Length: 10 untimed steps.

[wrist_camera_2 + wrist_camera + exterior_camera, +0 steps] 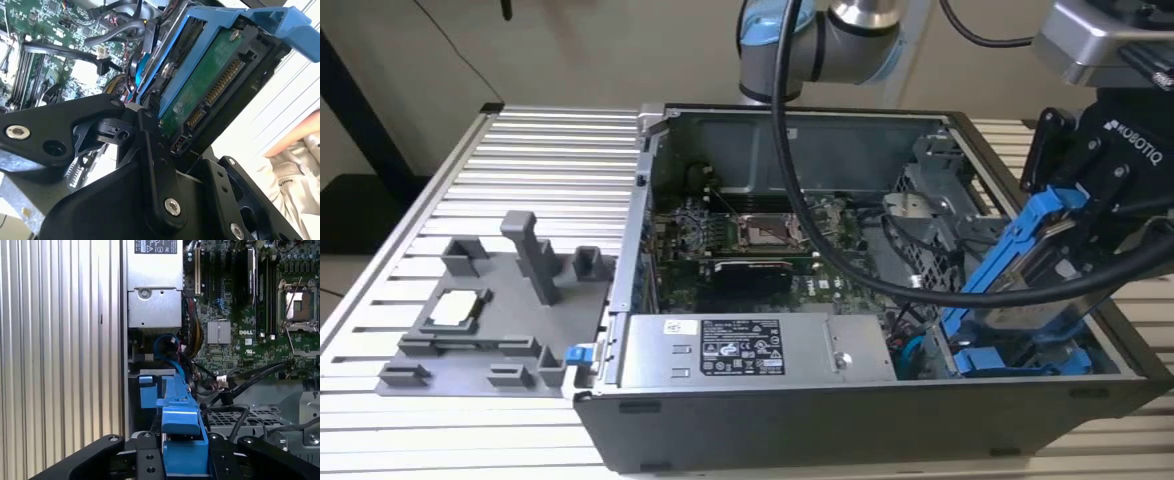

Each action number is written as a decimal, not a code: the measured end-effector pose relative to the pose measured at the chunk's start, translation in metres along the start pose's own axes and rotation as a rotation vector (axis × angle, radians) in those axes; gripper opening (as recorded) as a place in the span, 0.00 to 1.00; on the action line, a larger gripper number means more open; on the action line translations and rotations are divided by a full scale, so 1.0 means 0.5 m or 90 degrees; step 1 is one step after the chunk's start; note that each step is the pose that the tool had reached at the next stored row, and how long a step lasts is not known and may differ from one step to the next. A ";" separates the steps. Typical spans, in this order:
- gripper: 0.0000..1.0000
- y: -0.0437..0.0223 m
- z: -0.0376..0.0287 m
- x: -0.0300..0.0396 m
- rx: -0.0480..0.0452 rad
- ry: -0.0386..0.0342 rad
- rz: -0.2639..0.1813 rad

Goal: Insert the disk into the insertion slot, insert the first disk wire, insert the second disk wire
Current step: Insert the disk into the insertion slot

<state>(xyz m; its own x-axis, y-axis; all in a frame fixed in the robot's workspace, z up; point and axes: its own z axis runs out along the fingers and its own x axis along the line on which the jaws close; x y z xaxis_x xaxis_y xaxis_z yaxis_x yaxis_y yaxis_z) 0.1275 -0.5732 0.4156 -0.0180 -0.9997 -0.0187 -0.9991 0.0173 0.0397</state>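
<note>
1. At the exterior view's far left, a grey tray [487, 345] with upright pegs lies on the ribbed metal table [547, 150]. A pale square part [454, 308] sits in one of its pockets.
2. Right of the tray stands the open computer case [854, 430], which takes up the middle and right of the frame.
3. Inside it, along the near wall, is the grey power supply [727, 350] with a white sticker. Behind that lies the green motherboard [747, 235].
4. A thick black cable [854, 265] from my arm droops across the open case, running from the upper middle toward the right.
5. Right of the motherboard is the slot [931, 262], a grey metal bay with perforated walls.
6. Just right of those walls the disk [1017, 262], in its blue frame, stands tilted. Its lower end is down inside the case's near right corner and its upper end is above the rim. I cannot tell whether it touches the slot.
7. At the far right my end effector [1074, 235] is clamped on the disk's raised end. In the first wrist view the blue frame sits squeezed between my black fingers [147, 460].
</note>
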 end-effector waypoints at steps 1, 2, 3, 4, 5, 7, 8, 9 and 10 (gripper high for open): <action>0.33 -0.001 0.002 0.000 0.0000 -0.0007 0.000; 0.33 -0.001 0.005 0.000 0.0000 -0.0013 0.000; 0.33 -0.002 0.007 0.000 0.0000 -0.0018 0.000; 0.33 -0.003 0.009 0.000 0.0000 -0.0020 0.000; 0.33 -0.003 0.012 0.000 -0.0001 -0.0023 0.000; 0.33 -0.004 0.016 0.000 -0.0001 -0.0022 0.000; 0.33 -0.005 0.017 0.000 0.0000 -0.0020 0.000; 0.33 -0.005 0.020 0.000 0.0000 -0.0021 0.000; 0.33 -0.005 0.024 0.001 0.0000 -0.0025 0.000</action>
<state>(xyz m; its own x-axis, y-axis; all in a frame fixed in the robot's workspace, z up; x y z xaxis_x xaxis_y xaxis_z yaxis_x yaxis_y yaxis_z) 0.1296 -0.5732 0.4034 -0.0182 -0.9996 -0.0226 -0.9991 0.0173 0.0397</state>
